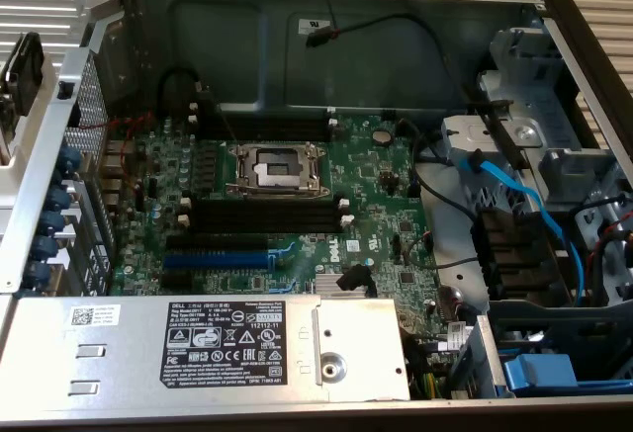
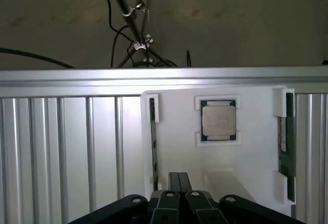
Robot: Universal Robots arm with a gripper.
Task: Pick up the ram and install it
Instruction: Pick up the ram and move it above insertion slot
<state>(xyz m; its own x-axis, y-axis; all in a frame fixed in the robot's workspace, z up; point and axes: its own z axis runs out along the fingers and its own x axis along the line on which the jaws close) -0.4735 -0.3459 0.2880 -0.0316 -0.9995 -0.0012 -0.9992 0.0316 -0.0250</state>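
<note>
The fingers (image 2: 175,181), pressed together and empty, hang over a white holder (image 2: 174,131); the ram (image 2: 283,139) sits along its edge.

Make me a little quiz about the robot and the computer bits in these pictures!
1. True or false: the ram stands on edge in the white tray, apart from the gripper.
2. What lies flat in the middle of the white tray? A: a processor chip. B: a fan. C: a screwdriver.
3. Fill the gap: in the exterior view, next to the long black slots, one slot is coloured ____.
Key: 1 true; 2 A; 3 blue.
</note>
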